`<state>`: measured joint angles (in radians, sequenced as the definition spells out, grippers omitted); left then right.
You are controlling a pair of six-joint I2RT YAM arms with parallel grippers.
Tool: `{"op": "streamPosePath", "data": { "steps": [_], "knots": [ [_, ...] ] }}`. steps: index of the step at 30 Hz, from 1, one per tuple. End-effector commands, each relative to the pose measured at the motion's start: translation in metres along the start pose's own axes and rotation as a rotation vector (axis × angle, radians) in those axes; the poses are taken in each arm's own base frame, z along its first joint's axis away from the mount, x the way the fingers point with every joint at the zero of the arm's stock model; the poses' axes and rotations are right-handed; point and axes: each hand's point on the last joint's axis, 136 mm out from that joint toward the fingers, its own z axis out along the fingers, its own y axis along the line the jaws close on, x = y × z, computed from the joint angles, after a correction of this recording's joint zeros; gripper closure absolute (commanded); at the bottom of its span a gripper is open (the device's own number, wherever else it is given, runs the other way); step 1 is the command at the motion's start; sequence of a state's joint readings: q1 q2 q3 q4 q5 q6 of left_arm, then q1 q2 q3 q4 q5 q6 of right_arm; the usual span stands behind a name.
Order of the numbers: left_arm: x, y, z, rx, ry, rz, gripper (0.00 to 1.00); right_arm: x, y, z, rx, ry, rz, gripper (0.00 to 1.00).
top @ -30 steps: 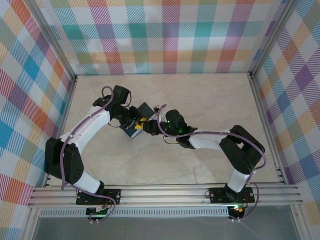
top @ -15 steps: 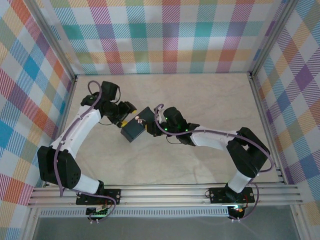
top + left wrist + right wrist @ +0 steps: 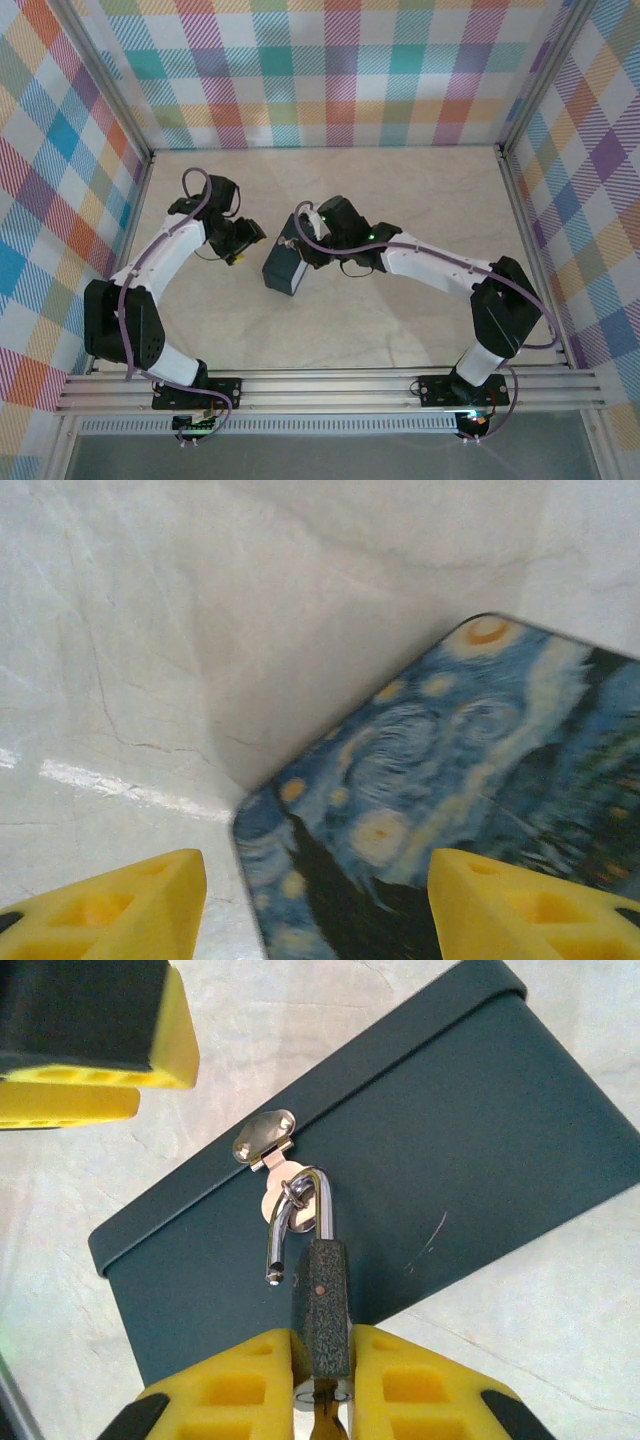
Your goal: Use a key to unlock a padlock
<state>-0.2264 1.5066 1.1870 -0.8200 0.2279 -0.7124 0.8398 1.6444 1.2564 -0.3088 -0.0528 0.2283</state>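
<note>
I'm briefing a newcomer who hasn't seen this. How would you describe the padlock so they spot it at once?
On the pale marble table lies a dark teal rectangular box with a silver hasp. Hooked through that hasp is the padlock, pinched by the right tool's yellow fingers: the only small, dark, rough-textured metal block with a curved silver shackle.

Key [image 3: 322, 1426] — mostly cut off at btm edge, right wrist view.
</note>
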Motion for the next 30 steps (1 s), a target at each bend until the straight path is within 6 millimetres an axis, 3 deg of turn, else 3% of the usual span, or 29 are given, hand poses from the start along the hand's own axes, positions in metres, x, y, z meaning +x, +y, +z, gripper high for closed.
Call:
{"op": "streamPosePath", "data": {
  "steps": [1,7,11,19,25,30],
  "knots": [
    [0.009,-0.003,0.010,0.034,0.031,0.026,0.40,-0.008,-0.003,-0.012,0.085,0.032,-0.189,0.89],
    [0.024,-0.003,0.026,0.062,0.096,0.025,0.41,-0.002,-0.011,-0.009,0.235,0.130,-0.407,0.89],
    [0.024,-0.009,0.027,0.072,0.094,0.030,0.42,0.004,-0.020,-0.005,0.284,0.176,-0.420,0.89],
    [0.009,-0.016,0.013,0.071,0.041,0.049,0.42,0.014,-0.029,-0.004,0.316,0.188,-0.419,0.84],
    [-0.008,-0.025,0.001,0.091,-0.007,0.034,0.42,0.014,-0.039,-0.007,0.392,0.187,-0.556,0.77],
    [-0.018,-0.039,0.004,0.140,-0.019,0.008,0.42,0.019,-0.044,0.000,0.452,0.216,-0.676,0.73]
  ]
}}
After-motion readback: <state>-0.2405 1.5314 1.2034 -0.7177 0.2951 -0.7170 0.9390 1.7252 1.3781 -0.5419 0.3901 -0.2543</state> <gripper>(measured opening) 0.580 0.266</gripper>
